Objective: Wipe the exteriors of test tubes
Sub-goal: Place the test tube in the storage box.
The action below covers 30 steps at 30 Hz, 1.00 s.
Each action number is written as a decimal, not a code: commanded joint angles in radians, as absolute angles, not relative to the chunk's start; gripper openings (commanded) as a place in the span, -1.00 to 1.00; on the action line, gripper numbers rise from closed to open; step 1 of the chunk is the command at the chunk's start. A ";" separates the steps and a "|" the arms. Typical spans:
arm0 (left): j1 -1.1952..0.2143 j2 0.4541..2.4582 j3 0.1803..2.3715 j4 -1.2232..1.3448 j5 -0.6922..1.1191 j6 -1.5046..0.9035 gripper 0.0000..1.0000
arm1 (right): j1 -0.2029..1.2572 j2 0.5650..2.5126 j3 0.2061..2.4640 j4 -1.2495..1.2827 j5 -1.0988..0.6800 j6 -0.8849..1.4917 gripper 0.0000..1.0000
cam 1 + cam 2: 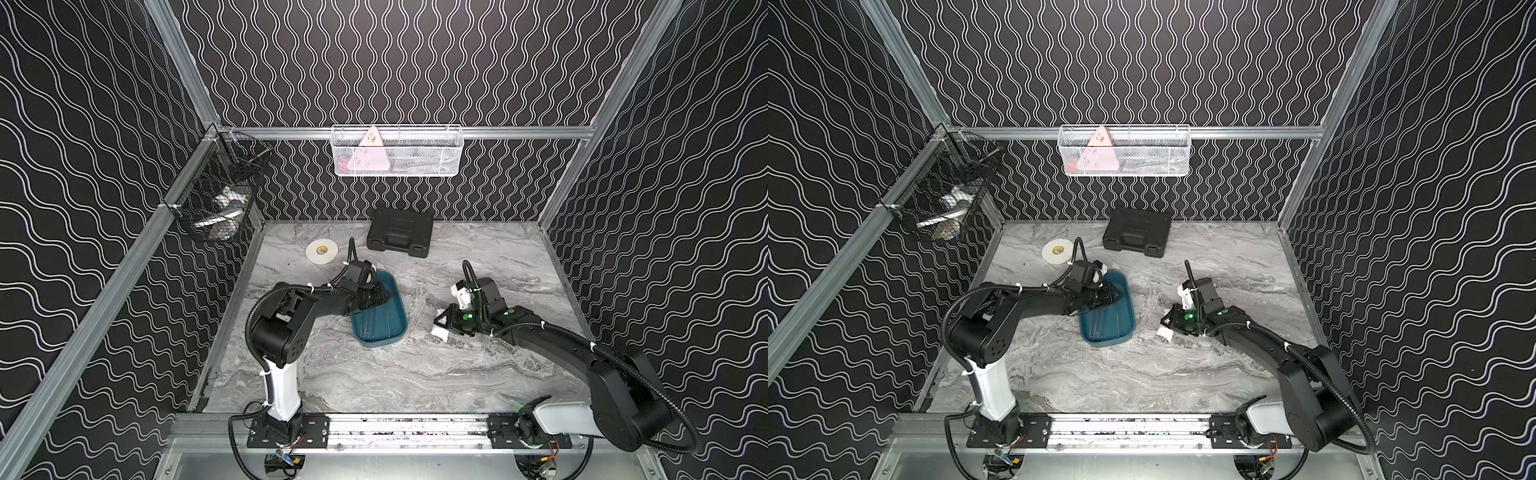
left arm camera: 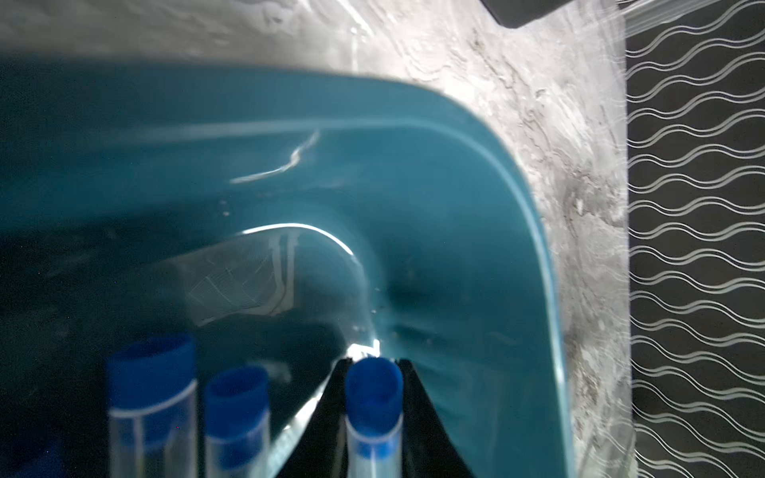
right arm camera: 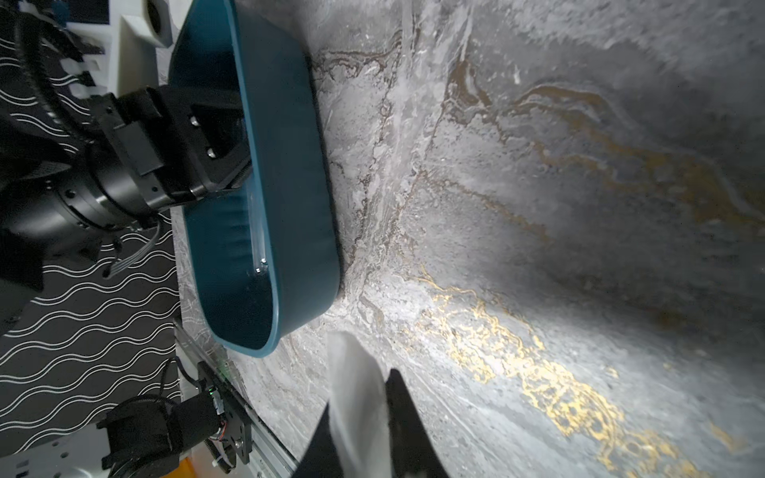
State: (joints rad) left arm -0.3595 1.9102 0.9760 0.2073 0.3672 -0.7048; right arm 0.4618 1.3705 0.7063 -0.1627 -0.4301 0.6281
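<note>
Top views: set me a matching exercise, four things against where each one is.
1 tissue
2 case
3 tubes
4 basket

a in the tray
b hung on the back rail
c in the right gripper
d at the back of the table

Pairs: 1-c; 2-d; 3-a; 4-b

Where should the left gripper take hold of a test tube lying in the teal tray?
Pinch the test tube across its blue cap, descending from above: it lies flat on the tray floor, with other tubes close alongside.
</note>
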 commanded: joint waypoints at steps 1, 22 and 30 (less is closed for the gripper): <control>-0.359 1.929 0.980 0.224 0.354 -0.702 -0.43 | 0.461 1.394 0.729 -0.216 -0.401 0.591 -0.63; -0.357 1.851 1.016 0.178 0.342 -0.649 -0.11 | 0.462 1.568 0.810 -0.329 -0.286 0.547 -0.48; -0.356 1.741 1.005 0.137 0.342 -0.617 -0.06 | 0.462 1.561 0.842 -0.384 -0.236 0.534 0.10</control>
